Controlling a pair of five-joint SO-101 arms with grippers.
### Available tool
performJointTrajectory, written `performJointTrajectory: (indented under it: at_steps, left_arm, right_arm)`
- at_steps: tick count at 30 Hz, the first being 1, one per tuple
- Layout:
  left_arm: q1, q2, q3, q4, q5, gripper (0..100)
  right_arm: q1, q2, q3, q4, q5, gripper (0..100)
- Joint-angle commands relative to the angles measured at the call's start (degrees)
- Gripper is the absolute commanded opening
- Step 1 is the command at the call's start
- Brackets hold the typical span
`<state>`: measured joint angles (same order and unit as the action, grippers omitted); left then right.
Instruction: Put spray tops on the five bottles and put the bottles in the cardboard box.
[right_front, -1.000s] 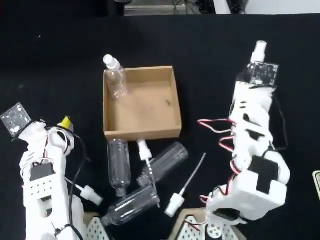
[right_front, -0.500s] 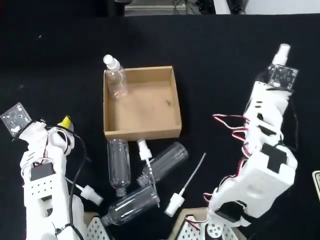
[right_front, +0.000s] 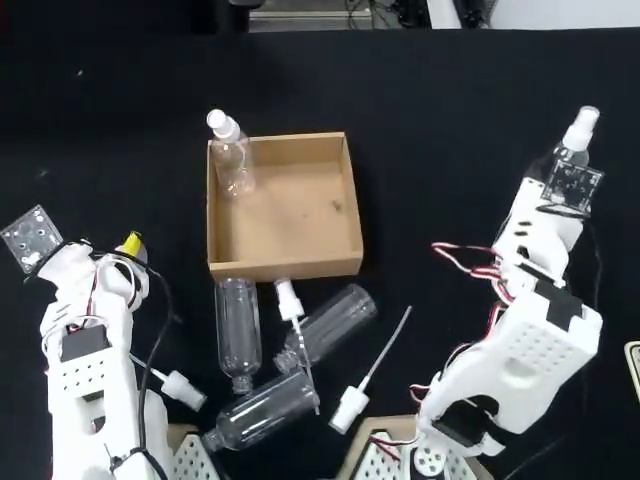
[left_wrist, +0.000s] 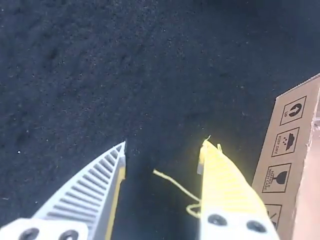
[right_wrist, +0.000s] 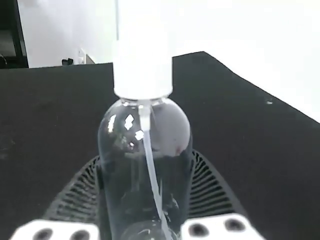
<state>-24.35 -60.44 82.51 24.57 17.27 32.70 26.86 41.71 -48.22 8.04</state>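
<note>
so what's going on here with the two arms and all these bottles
The right gripper is shut on a topped bottle, held above the right side of the black table. The left gripper is open, low beside the cardboard box. A finished bottle sits in the box's far left corner. Three uncapped bottles lie in front of the box among loose spray tops.
</note>
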Motion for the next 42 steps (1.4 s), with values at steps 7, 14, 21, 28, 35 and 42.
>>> performJointTrajectory:
  at_steps: [7,14,21,28,35,42]
  left_arm:
    - [0.7,-1.1,-0.5,-1.1,0.2,22]
    - [0.7,-1.1,-0.5,-1.1,0.2,22]
    - [0.7,-1.1,-0.5,-1.2,0.2,22]
    - [0.7,-1.1,-0.5,-1.2,0.2,22]
    - [0.7,-1.1,-0.6,-1.2,0.2,22]
    - [0.7,-1.1,-0.7,-1.2,0.2,22]
  right_arm:
    - [1.3,-0.2,1.8,-1.8,-0.2,1.1]
    - [1.8,-0.3,3.4,-1.5,-0.2,1.2]
    - [1.6,-0.3,5.4,-1.9,-0.2,12.1]
    - [1.8,-0.7,5.0,-1.9,0.2,23.3]
    - [1.5,-0.8,5.0,-1.9,0.3,34.4]
    - [1.6,-7.0,5.7,-1.4,0.0,34.3]
